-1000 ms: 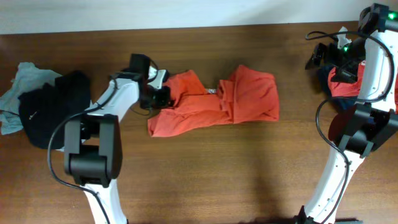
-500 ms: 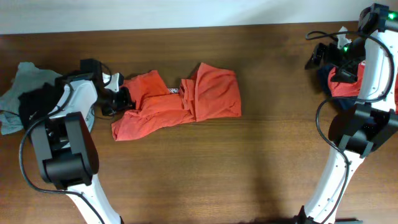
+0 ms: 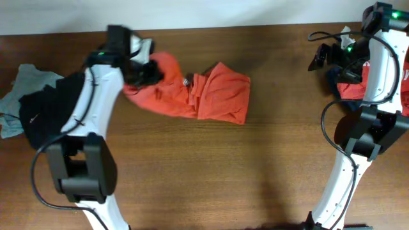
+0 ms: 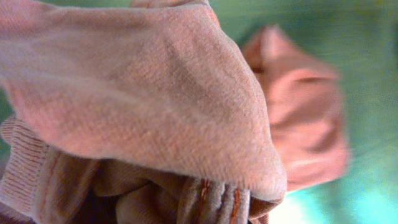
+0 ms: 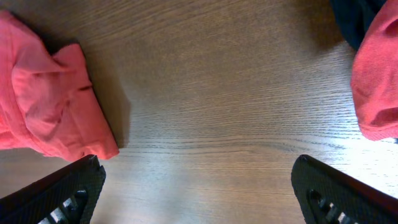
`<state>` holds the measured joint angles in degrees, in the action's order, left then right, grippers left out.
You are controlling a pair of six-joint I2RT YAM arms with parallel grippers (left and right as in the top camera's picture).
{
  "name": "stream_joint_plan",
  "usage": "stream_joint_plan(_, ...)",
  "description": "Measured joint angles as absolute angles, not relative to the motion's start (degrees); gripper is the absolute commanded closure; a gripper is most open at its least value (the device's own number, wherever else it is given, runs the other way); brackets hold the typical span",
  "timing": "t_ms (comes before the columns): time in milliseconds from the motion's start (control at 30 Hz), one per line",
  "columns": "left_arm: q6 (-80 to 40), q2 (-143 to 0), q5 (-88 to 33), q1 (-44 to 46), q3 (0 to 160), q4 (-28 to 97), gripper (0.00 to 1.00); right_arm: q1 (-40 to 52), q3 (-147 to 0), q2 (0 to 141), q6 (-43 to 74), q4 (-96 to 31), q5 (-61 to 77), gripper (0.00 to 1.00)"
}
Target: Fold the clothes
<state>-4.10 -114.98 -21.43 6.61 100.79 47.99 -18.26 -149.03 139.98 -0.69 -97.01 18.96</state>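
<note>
The orange-red T-shirt (image 3: 211, 96) lies bunched at the table's middle back, its left end lifted. My left gripper (image 3: 142, 71) is shut on that left end and holds it above the table. In the left wrist view the shirt (image 4: 155, 106) fills most of the frame and hides the fingers. My right gripper (image 3: 319, 59) is open and empty, held high at the back right. Its wrist view shows its fingers wide apart (image 5: 199, 193) over bare wood, the shirt's edge (image 5: 50, 112) at the left.
A black garment (image 3: 54, 112) on a pale grey-blue one (image 3: 19, 83) lies at the left edge. A red garment (image 3: 358, 86) on a navy one (image 3: 333, 80) lies at the right edge, behind my right arm; they also show in the right wrist view (image 5: 376, 87).
My left gripper pulled the shirt to the left, then swung up and back toward the far edge, lifting the shirt's left end. The right arm has hardly moved.
</note>
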Motion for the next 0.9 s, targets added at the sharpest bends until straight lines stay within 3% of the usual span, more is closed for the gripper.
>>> stream_joint_plan(500, -4.1, -114.8, -6.5, 35.0, 102.9, 43.1, 0.98, -18.2, -149.0, 140.0, -0.8, -97.0, 18.9, 0.01)
stream_joint_plan(533, -4.1, -115.0, -5.9, 36.1, 102.9, 42.8, 0.93, -18.2, -149.0, 140.0, -0.9, -97.0, 18.9, 0.01)
stream_joint_plan(633, -3.8, -116.8, -4.6, 38.2, 102.9, 41.8, 0.47, -18.1, -149.0, 140.0, -1.0, -97.0, 19.0, 0.01)
stream_joint_plan(667, -3.6, -117.6, -4.3, 38.6, 102.9, 41.5, 0.42, -18.1, -149.0, 140.0, -1.1, -97.0, 19.0, 0.01)
stream_joint_plan(800, -3.7, -121.7, -3.8, 39.7, 102.9, 39.9, 0.5, -18.0, -149.0, 140.0, -1.3, -97.0, 18.9, 0.01)
stream_joint_plan(900, -3.5, -123.3, -3.7, 40.1, 102.9, 39.6, 0.4, -18.0, -149.0, 140.0, -1.6, -97.0, 18.9, 0.01)
